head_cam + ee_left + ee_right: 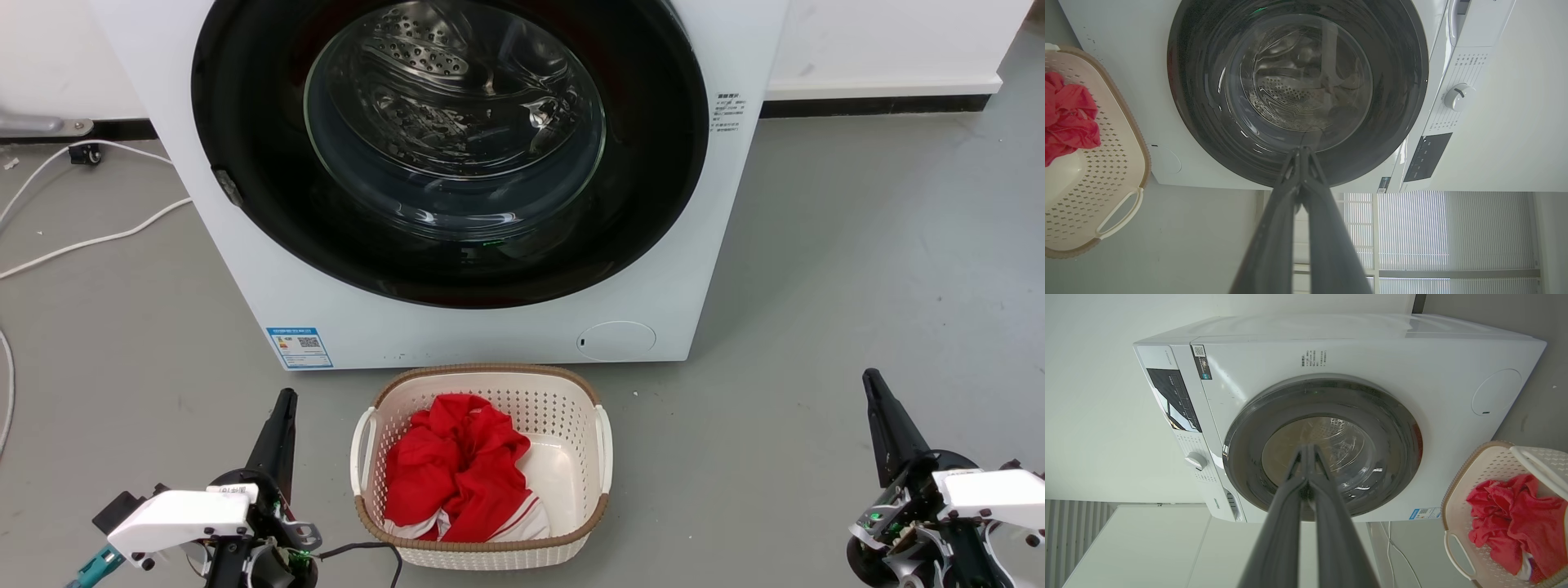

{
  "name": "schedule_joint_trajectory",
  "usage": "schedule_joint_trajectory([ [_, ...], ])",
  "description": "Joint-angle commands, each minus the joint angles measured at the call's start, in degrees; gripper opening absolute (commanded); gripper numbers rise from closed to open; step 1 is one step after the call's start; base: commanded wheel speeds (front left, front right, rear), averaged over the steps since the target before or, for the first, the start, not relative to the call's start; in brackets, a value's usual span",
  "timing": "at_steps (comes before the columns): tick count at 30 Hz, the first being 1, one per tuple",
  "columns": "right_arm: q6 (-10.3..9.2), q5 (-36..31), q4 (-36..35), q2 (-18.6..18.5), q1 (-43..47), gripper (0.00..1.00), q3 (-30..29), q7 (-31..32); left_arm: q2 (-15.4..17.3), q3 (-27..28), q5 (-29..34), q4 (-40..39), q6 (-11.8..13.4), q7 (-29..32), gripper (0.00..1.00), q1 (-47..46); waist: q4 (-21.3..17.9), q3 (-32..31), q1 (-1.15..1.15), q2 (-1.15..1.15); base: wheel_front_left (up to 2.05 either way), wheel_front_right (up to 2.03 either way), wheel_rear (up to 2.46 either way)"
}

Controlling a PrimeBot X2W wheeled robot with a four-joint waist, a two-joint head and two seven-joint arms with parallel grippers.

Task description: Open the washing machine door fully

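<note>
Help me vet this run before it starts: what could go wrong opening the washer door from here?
1. The laundry basket sits right before the washing machine; a reaching arm may knock it.
2. The glossy washing machine door is shut flush; the left gripper, jaws shut, could slip off its edge.

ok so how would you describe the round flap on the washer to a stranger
Start at the big white washing machine behind the cream laundry basket. Below its glossy black door, at the front's lower right in the head view, sits the round flap. It is white like the panel, just a thin outline, unlike the blue label sticker at the lower left.
</note>
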Motion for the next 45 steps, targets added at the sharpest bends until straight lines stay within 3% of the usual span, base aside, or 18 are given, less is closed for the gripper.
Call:
schedule_joint_trajectory([
  [1, 0.0, -0.18, 0.08, 0.2, -0.74, 0.0, -0.1, 0.15, -0.03, 0.25, 0.3, 0.03, -0.19, 0.1, 0.0, -0.43, 0.0, 0.0, 0.0, 0.0, 0.0, 0.0, 0.0],
  [18, 0.0, -0.36, 0.09, 0.3, -0.74, 0.0, -0.22, 0.29, -0.07, 0.3, 0.32, 0.03, -0.19, 0.13, 0.0, -0.44, 0.0, 0.0, 0.0, 0.0, 0.0, 0.0, 0.0],
  [19, 0.0, -0.01, 0.0, 0.07, -0.04, 1.0, -0.13, 0.05, -0.03, 0.04, 0.07, -0.01, 0.0, 0.05, 1.0, -0.01, 0.0, 0.0, 0.0, 0.0, 0.0, 0.0, 0.0],
  [35, 0.0, -2.33, -1.84, 0.19, 1.52, 1.0, 2.38, -3.63, -0.17, -3.1, 3.03, -0.87, 0.02, -3.66, 1.0, 0.22, 0.16, 0.07, 0.01, 0.0, 0.0, 0.0, 0.0],
  [45, 0.0, -15.65, -5.33, 0.23, 2.08, 1.0, 2.55, -6.11, -0.16, -3.67, 12.66, -4.22, 0.0, -6.17, 1.0, -0.08, 0.32, 0.17, 0.0, 0.0, 0.0, 0.0, 0.0],
])
